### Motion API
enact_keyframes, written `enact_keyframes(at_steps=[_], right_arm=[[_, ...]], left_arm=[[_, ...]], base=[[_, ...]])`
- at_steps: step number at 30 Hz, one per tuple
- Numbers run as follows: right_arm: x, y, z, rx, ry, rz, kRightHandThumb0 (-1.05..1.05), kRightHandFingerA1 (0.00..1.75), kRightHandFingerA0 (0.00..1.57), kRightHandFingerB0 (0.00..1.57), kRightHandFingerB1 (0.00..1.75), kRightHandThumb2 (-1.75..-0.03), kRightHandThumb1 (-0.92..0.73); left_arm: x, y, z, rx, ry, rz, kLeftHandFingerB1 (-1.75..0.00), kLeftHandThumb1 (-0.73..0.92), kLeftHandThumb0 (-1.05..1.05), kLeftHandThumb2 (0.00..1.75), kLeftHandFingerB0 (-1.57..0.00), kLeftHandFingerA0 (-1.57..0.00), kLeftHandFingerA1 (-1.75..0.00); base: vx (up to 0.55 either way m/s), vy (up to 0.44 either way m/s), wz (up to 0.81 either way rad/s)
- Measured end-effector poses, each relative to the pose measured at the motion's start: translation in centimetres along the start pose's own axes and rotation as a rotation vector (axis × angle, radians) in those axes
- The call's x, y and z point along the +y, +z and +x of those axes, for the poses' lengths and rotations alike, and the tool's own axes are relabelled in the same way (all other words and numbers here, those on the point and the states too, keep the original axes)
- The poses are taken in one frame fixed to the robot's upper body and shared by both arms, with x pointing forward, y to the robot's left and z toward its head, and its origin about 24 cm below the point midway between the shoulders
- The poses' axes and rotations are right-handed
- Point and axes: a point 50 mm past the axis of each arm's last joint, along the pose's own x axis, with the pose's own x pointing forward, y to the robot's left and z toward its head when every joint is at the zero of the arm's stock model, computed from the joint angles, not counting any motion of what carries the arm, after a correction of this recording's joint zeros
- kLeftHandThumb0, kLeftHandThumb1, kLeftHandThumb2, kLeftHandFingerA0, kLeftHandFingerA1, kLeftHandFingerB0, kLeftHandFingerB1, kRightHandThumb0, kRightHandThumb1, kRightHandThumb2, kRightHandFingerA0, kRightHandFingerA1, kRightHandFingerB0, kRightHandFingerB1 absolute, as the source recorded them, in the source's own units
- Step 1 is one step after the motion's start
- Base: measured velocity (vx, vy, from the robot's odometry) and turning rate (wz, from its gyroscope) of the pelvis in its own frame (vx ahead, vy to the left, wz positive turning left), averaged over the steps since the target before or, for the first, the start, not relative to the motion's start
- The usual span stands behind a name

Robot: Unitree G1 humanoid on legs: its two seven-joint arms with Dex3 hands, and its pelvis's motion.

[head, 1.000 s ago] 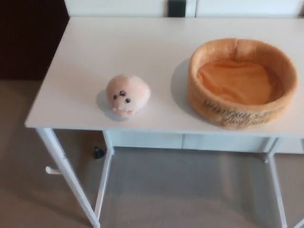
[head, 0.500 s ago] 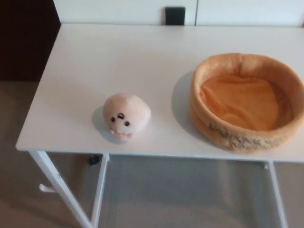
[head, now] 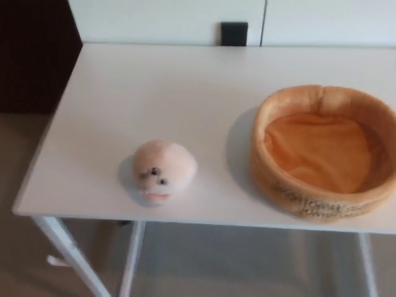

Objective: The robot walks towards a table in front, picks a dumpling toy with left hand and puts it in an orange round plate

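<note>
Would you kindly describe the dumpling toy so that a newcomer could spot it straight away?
Look at the white table. On its right stands a big orange round plate with a soft raised rim. Left of it, apart, near the front edge, lies the dumpling toy: a small pale pink plush ball with dark eyes.

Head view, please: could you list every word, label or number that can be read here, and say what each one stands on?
Dark lettering in two lines on the front outer wall of the orange round plate: too blurred to read.
Dumpling toy: only a face of dark eyes and a mouth, no text.
White table: no writing visible.
Black square object behind the table: no label visible.
</note>
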Motion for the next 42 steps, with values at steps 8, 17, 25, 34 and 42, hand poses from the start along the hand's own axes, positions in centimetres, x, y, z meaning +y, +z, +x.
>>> enact_keyframes(at_steps=[8,17,25,34,42], right_arm=[[-0.4,-0.2,0.0,0.007,-0.009,-0.001,-0.55,0.58,0.70,0.27,0.43,-0.82,-0.57],[-0.2,0.4,0.3,-0.003,-0.002,0.015,-0.54,0.59,0.70,0.27,0.43,-0.82,-0.57],[-0.2,1.1,0.5,-0.020,0.002,0.024,-0.55,0.59,0.70,0.26,0.43,-0.82,-0.57],[-0.2,1.1,0.5,-0.014,0.001,0.021,-0.46,0.51,0.79,0.31,0.31,-0.60,-0.66],[-0.2,1.2,0.6,-0.016,-0.001,0.020,-0.54,0.58,0.70,0.27,0.43,-0.82,-0.57]], left_arm=[[-0.1,0.4,-0.1,-0.034,0.000,-0.006,-0.30,0.53,-0.34,0.56,-0.28,-0.35,-0.44],[0.6,1.2,0.1,-0.098,0.021,-0.032,-0.29,0.52,-0.36,0.56,-0.24,-0.30,-0.38],[2.1,2.7,0.0,-0.231,0.108,-0.123,-0.29,0.51,-0.31,0.55,-0.25,-0.30,-0.39],[1.8,2.4,-0.2,-0.230,0.105,-0.123,-0.30,0.51,-0.36,0.56,-0.25,-0.28,-0.36],[2.3,2.5,-0.1,-0.237,0.117,-0.144,-0.28,0.53,-0.37,0.56,-0.20,-0.25,-0.36]], base=[[0.02,-0.058,-0.03],[0.05,0.150,-0.04],[0.04,0.028,0.04],[0.00,0.000,0.00],[0.00,0.000,0.00]])
